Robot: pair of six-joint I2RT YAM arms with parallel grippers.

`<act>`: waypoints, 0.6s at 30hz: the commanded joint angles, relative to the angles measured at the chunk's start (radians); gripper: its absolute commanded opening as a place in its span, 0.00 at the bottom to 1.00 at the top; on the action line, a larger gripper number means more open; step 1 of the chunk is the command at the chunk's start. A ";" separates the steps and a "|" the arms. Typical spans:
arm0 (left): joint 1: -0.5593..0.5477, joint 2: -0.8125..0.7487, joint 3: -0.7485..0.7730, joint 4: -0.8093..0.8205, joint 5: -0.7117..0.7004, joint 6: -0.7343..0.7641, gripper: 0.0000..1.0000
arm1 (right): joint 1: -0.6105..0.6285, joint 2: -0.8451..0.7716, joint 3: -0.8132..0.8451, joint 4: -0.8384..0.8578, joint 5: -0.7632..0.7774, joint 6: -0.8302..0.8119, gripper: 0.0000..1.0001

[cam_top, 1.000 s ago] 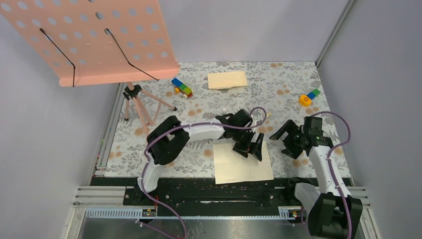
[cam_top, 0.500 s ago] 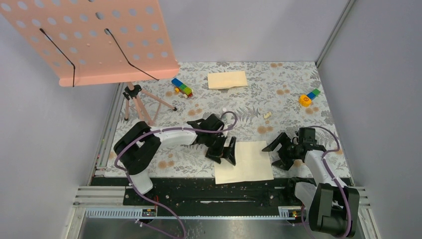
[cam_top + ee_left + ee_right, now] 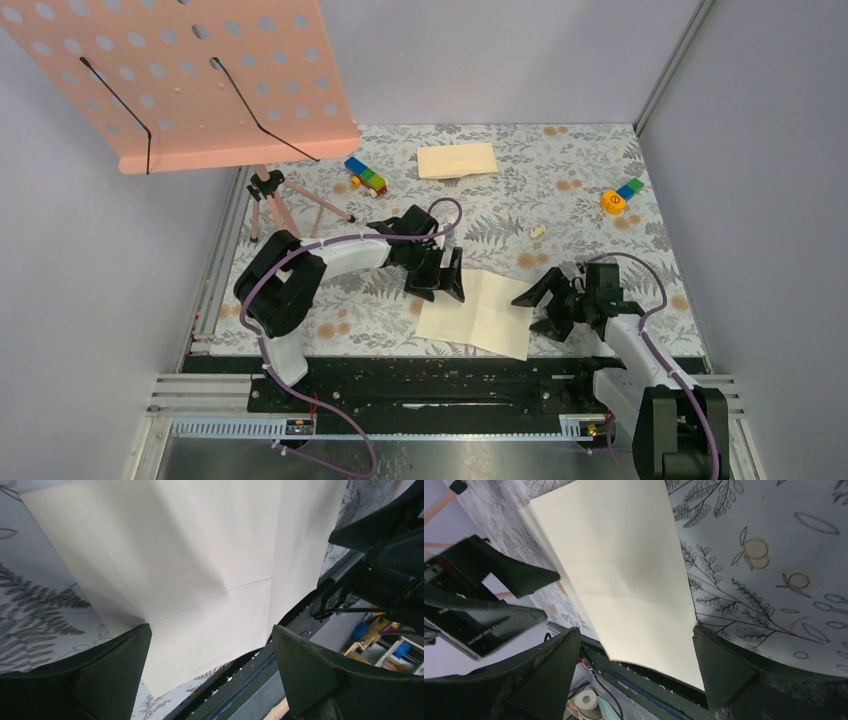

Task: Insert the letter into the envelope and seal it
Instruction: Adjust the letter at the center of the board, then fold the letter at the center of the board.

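Observation:
The letter (image 3: 482, 312), a pale cream sheet with fold creases, lies flat near the table's front edge, turned at an angle. It fills the left wrist view (image 3: 200, 565) and the right wrist view (image 3: 624, 575). My left gripper (image 3: 441, 283) is open at the letter's left corner, low over it. My right gripper (image 3: 540, 305) is open at the letter's right edge. The envelope (image 3: 457, 160), small and tan, lies at the back of the table, far from both grippers.
A pink perforated music stand (image 3: 190, 80) on a tripod (image 3: 280, 215) stands at the back left. Coloured toy blocks (image 3: 366, 176) lie near the envelope, more (image 3: 620, 196) at the back right. The black front rail (image 3: 420, 375) runs just below the letter.
The letter has slid and turned, its left corner now further back and left. My left gripper moved left and back. My right gripper moved forward and left to the letter's right edge.

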 commanded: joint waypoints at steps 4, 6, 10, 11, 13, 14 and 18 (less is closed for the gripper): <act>-0.019 -0.062 0.091 -0.122 -0.069 0.082 0.94 | 0.029 -0.114 -0.035 -0.107 0.083 0.022 0.91; -0.043 -0.095 0.093 -0.130 -0.058 0.069 0.94 | 0.030 -0.131 -0.015 -0.139 0.102 0.016 0.91; -0.126 -0.119 0.121 -0.111 -0.008 0.017 0.94 | 0.029 -0.172 0.041 -0.244 0.169 -0.010 0.91; -0.147 -0.108 0.149 -0.112 0.013 0.015 0.94 | 0.030 -0.194 0.052 -0.267 0.206 -0.014 0.91; -0.182 -0.084 0.190 -0.111 0.025 0.007 0.94 | 0.029 -0.245 0.062 -0.291 0.251 -0.007 0.91; -0.193 -0.070 0.204 -0.099 0.026 -0.002 0.94 | 0.030 -0.272 0.065 -0.301 0.269 -0.006 0.91; -0.199 0.015 0.218 0.066 0.075 -0.104 0.93 | 0.030 -0.305 0.069 -0.318 0.297 0.007 0.91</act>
